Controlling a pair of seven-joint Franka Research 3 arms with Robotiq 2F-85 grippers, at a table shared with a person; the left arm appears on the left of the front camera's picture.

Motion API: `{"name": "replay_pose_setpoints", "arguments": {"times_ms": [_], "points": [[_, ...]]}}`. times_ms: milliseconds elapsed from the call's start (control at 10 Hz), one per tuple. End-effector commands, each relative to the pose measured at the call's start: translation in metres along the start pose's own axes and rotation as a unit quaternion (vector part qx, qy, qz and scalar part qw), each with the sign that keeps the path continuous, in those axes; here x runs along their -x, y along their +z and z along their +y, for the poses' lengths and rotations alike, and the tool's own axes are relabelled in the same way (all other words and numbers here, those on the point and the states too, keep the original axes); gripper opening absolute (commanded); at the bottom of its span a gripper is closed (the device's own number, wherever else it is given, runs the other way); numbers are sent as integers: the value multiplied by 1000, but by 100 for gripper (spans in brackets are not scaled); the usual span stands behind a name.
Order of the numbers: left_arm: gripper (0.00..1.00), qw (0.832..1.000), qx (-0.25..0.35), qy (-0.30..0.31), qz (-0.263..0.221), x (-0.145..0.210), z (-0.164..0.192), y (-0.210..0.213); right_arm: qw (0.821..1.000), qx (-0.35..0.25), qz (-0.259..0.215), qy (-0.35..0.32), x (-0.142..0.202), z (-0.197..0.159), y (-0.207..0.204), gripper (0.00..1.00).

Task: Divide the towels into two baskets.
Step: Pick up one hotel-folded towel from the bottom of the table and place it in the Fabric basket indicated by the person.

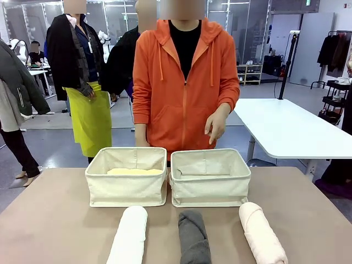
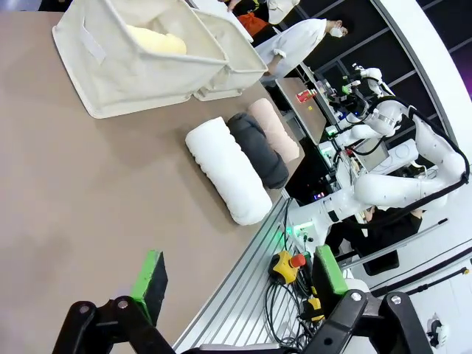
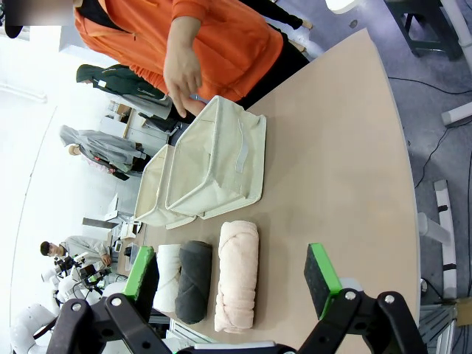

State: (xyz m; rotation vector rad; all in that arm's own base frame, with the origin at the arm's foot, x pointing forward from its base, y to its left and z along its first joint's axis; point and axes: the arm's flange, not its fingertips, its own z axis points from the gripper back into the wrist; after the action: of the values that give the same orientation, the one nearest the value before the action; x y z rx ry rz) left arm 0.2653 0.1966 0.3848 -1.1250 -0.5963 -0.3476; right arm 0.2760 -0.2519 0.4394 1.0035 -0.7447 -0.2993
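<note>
Brown table is shared with a person at its far side, and all the task things are laid on it. A yellow towel is already lying inside the left basket. A white towel lies on the table just in front of that basket, on the robot's side. A grey towel is placed next in the same row, farther from the left basket, and a pink towel is the farthest from it. The right basket stands just beside the left basket, and no towel is seen in it.

The left gripper is held wide, with nothing between its pads, well apart from the left basket. The right gripper is also spread wide and empty. One hand of the person is held above the far rim of the right basket.

The step in hand is judged to be the taking of the next towel. A roll should be gripped across its middle, so that it is not unrolled. It should be lifted well over the soft rim, which can easily be pushed in. For an even division, one more towel is needed in the left basket and two in the right. The hand should be watched.

Counted: four towels (one yellow, one white, one grey, one pink), two baskets, two grippers, one hand.
</note>
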Motion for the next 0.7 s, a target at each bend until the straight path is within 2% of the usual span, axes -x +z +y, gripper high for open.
{"name": "replay_pose_setpoints", "arguments": {"times_ms": [0,600], "points": [[100,1000,1,-2,-3,-1,0,2,1000,-5,-4,4,1,1,2,100],[100,1000,1,-2,-3,-1,0,2,1000,0,0,0,0,0,0,100]]}}
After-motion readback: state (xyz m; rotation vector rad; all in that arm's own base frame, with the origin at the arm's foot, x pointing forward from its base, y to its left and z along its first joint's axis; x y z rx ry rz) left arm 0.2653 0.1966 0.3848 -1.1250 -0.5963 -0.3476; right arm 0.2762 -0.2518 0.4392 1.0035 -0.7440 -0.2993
